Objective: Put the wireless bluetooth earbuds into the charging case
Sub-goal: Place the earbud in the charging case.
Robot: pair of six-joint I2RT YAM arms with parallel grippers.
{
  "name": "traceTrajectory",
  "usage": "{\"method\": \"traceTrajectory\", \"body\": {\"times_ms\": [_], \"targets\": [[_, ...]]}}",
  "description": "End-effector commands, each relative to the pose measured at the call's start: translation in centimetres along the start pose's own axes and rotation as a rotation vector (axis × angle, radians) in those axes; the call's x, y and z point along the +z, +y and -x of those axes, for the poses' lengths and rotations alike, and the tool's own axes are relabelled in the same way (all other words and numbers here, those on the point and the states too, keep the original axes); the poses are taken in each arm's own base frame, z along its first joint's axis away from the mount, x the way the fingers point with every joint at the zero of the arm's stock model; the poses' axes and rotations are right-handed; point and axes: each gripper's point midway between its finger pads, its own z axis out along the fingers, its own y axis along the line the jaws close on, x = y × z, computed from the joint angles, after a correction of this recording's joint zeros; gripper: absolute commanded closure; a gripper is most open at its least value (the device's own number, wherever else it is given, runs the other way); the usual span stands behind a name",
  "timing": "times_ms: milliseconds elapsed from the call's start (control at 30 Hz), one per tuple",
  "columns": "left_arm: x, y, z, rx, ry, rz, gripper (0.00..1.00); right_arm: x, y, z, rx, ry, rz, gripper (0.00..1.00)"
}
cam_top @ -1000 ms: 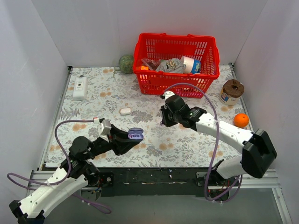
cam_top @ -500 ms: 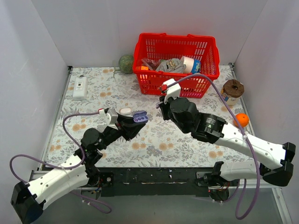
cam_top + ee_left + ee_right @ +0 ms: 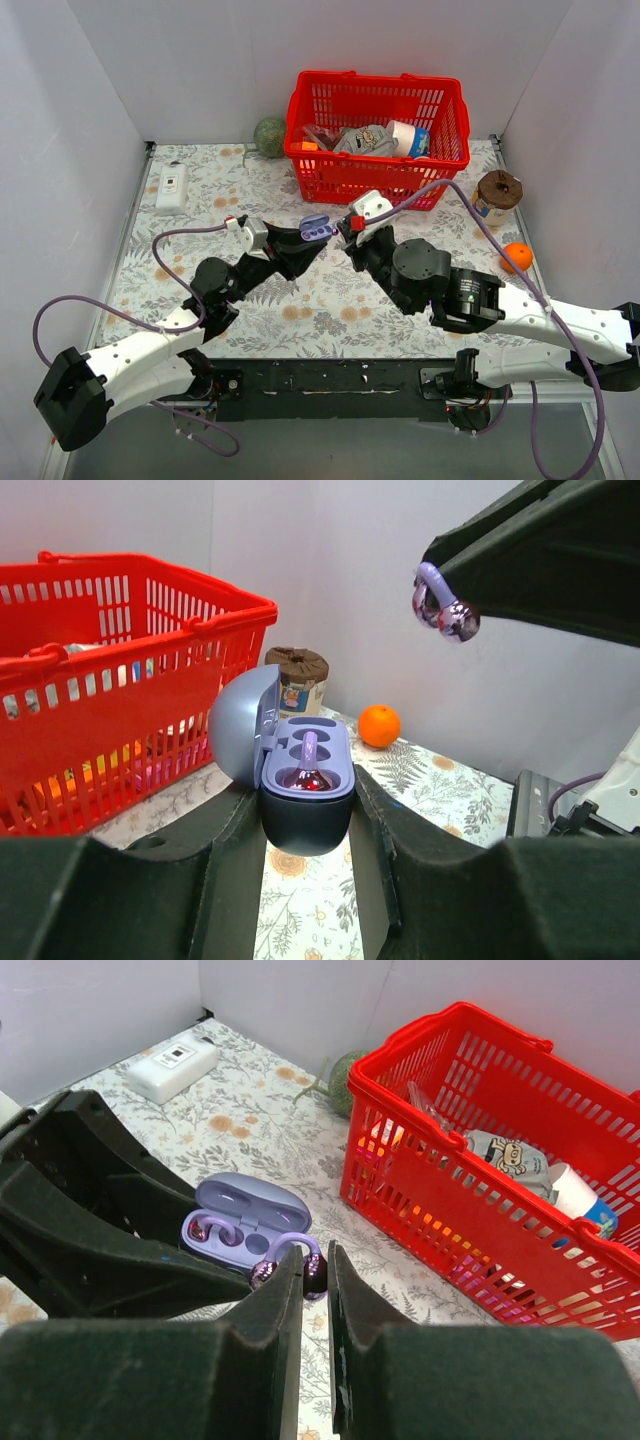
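The lavender charging case (image 3: 305,780) is pinched at its dark base by my left gripper (image 3: 303,792), held off the table with its lid (image 3: 238,740) swung open to the left. One glossy purplish earbud (image 3: 308,770) sits in a socket; the socket beside it is empty. My right gripper (image 3: 315,1270) is shut on the other earbud (image 3: 300,1260), a purple hook with shiny ends, just beside and slightly above the case (image 3: 245,1222). From above, the case (image 3: 316,228) and the right gripper (image 3: 345,228) almost meet in front of the basket.
A red basket (image 3: 378,135) full of items stands just behind the grippers. An orange (image 3: 516,257) and a brown-lidded jar (image 3: 497,195) are at the right. A white device (image 3: 172,188) lies at the far left, with a green ball (image 3: 270,136) at the back.
My left gripper has carried the open case up and to the right, toward the basket. The right arm has swung in, bringing its earbud close beside the case.
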Motion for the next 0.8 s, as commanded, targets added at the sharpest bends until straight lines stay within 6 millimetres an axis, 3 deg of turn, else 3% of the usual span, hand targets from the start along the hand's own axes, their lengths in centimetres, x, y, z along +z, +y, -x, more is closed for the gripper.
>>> {"method": "traceTrajectory", "body": {"times_ms": [0,500,767], "targets": [[0.6,-1.1,3.2,0.07,-0.115,-0.059,1.0,-0.6,-1.0,1.9,0.016,-0.121,-0.046,0.99],[0.6,-1.6,3.4,0.103,-0.143,-0.094,1.0,-0.3,0.2,2.7,0.021,-0.269,-0.055,0.99],[0.8,-1.5,3.2,0.081,-0.136,-0.084,1.0,0.6,0.7,2.0,-0.044,-0.251,-0.092,0.99]]}}
